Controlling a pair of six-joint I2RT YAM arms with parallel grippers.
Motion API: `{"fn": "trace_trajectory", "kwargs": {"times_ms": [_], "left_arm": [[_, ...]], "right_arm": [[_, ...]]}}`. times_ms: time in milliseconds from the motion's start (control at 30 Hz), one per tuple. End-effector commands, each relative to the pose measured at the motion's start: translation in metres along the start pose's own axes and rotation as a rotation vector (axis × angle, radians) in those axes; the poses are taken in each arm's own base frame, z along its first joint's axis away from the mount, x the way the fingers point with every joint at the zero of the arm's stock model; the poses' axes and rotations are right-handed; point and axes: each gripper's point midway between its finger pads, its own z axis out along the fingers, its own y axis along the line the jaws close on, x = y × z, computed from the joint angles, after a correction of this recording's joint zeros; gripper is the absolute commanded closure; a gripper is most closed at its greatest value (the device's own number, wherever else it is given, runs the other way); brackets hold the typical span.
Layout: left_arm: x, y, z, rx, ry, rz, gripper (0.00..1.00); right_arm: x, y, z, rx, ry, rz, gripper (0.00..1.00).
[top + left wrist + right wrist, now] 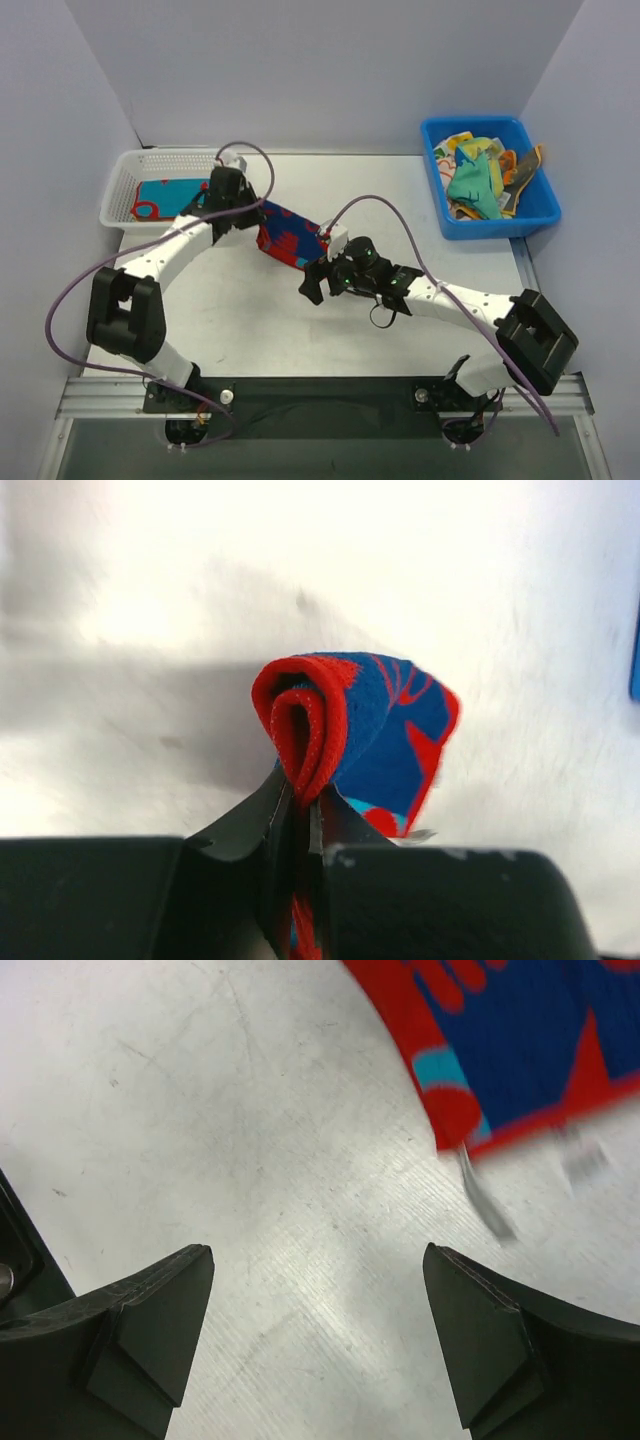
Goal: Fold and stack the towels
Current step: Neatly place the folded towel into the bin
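A red-and-blue patterned towel (292,236) hangs folded above the middle of the table. My left gripper (254,222) is at its left end, shut on a doubled red edge of the cloth. In the left wrist view the towel (385,735) curls up from between the fingers of the left gripper (303,802). My right gripper (318,279) hangs open just off the towel's near right corner, with nothing in it. In the right wrist view the right gripper (318,1335) has only bare table between its fingers. The towel's corner (520,1050) with a white tag is at the upper right of that view.
A white mesh basket (118,188) at the back left holds a teal towel with red print (165,197). A blue bin (500,226) at the back right holds several crumpled towels (480,178). Grey walls enclose the table.
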Motion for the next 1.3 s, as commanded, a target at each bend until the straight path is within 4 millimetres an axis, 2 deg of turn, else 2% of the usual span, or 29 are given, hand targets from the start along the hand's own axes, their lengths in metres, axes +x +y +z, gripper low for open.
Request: {"fn": "trace_trajectory", "kwargs": {"times_ms": [0, 67, 100, 167, 200, 267, 300, 333, 400, 433, 500, 533, 600, 633, 667, 800, 833, 1067, 1167, 1267], "left_arm": [[-0.053, 0.024, -0.016, -0.066, -0.015, 0.136, 1.0], [-0.069, 0.038, -0.019, -0.085, -0.005, 0.129, 1.0], [-0.098, 0.042, -0.028, -0.085, -0.057, 0.141, 1.0], [-0.119, 0.056, -0.034, -0.125, -0.083, 0.156, 1.0], [-0.143, 0.066, -0.044, -0.155, -0.132, 0.175, 1.0], [-0.158, 0.082, -0.048, -0.21, -0.144, 0.173, 1.0], [-0.178, 0.083, -0.057, -0.219, -0.182, 0.203, 1.0], [-0.188, 0.103, -0.057, -0.259, -0.181, 0.191, 1.0], [-0.197, 0.119, -0.065, -0.307, -0.169, 0.224, 1.0], [-0.211, 0.13, -0.068, -0.33, -0.184, 0.227, 1.0], [-0.218, 0.142, -0.074, -0.36, -0.167, 0.263, 1.0], [-0.231, 0.15, -0.078, -0.394, -0.183, 0.275, 1.0], [-0.239, 0.174, -0.087, -0.467, -0.173, 0.272, 1.0], [-0.241, 0.181, -0.082, -0.479, -0.161, 0.265, 1.0], [-0.249, 0.188, -0.089, -0.493, -0.174, 0.251, 1.0], [-0.254, 0.204, -0.08, -0.492, -0.164, 0.23, 1.0], [-0.252, 0.211, -0.071, -0.496, -0.147, 0.223, 1.0], [-0.234, 0.237, -0.038, -0.505, -0.065, 0.198, 1.0], [-0.226, 0.248, -0.028, -0.528, -0.035, 0.19, 0.92], [-0.22, 0.262, -0.023, -0.586, -0.013, 0.186, 0.73]], "right_arm": [[0.003, -0.017, -0.02, 0.089, 0.028, -0.06, 0.11], [0.007, -0.019, -0.024, 0.101, 0.041, -0.065, 0.1], [0.009, -0.02, -0.027, 0.108, 0.039, -0.067, 0.09], [0.013, -0.021, -0.029, 0.11, 0.058, -0.066, 0.07], [0.014, -0.021, -0.029, 0.112, 0.065, -0.066, 0.06], [0.018, -0.024, -0.029, 0.128, 0.088, -0.062, 0.02], [0.018, -0.025, -0.027, 0.132, 0.102, -0.065, 0.01], [0.02, -0.027, -0.026, 0.138, 0.111, -0.066, 0.01], [0.025, -0.029, -0.023, 0.147, 0.14, -0.071, 0.0], [0.025, -0.029, -0.022, 0.147, 0.142, -0.076, 0.0], [0.029, -0.031, -0.019, 0.15, 0.168, -0.075, 0.0], [0.03, -0.03, -0.018, 0.146, 0.178, -0.076, 0.0], [0.031, -0.027, -0.015, 0.131, 0.206, -0.073, 0.0], [0.032, -0.027, -0.015, 0.127, 0.217, -0.073, 0.0], [0.031, -0.025, -0.015, 0.121, 0.232, -0.075, 0.0], [0.031, -0.027, -0.01, 0.128, 0.261, -0.086, 0.0], [0.036, -0.028, -0.012, 0.133, 0.29, -0.084, 0.0], [0.033, -0.023, -0.004, 0.116, 0.314, -0.066, 0.0], [0.034, -0.023, -0.004, 0.12, 0.322, -0.071, 0.0], [0.036, -0.024, -0.005, 0.123, 0.326, -0.071, 0.0]]}}
